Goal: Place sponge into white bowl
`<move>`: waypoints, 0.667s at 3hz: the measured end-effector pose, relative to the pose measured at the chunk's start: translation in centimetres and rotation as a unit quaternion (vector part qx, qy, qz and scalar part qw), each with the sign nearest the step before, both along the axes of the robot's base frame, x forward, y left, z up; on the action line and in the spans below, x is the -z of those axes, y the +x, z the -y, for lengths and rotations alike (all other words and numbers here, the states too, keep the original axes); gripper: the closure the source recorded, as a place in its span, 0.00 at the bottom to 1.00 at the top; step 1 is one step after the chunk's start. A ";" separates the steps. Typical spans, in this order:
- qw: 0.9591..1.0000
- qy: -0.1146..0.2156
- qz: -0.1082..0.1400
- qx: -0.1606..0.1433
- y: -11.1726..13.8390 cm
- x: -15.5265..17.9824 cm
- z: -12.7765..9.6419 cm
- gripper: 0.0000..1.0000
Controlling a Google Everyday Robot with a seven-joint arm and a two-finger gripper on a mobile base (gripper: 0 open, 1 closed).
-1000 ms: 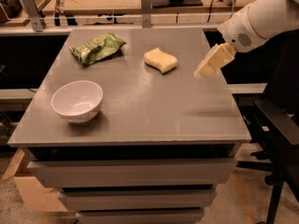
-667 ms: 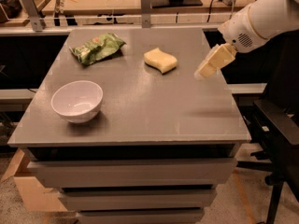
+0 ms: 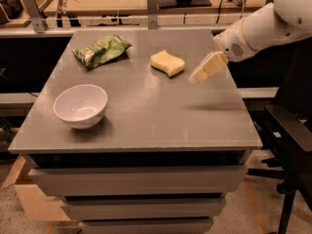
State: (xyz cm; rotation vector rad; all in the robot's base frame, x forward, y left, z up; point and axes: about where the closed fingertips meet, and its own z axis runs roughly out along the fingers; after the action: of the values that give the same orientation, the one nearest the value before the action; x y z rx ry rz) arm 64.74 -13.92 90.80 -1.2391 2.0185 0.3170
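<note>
The pale yellow sponge (image 3: 167, 63) lies on the grey table (image 3: 146, 116), toward the back middle. The white bowl (image 3: 80, 106) stands upright and empty at the front left of the table. My gripper (image 3: 199, 75) hangs above the table's right side, to the right of the sponge and apart from it, its yellowish fingers pointing down-left. It holds nothing that I can see. The white arm comes in from the upper right.
A green snack bag (image 3: 101, 49) lies at the back left of the table. A workbench with tools and cables runs behind the table. A black chair (image 3: 290, 130) stands to the right. Drawers sit under the tabletop.
My gripper has shifted slightly left, toward the sponge. The sponge, bowl and bag have not moved.
</note>
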 end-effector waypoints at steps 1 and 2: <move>1.000 0.019 -0.004 0.013 2.5 2.0 -1.8 0.00; 0.999 0.028 -0.005 0.032 4.9 3.9 -3.4 0.00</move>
State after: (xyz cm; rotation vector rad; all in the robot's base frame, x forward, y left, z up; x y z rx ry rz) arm 69.66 -10.49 86.86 -1.1382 2.0403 0.3475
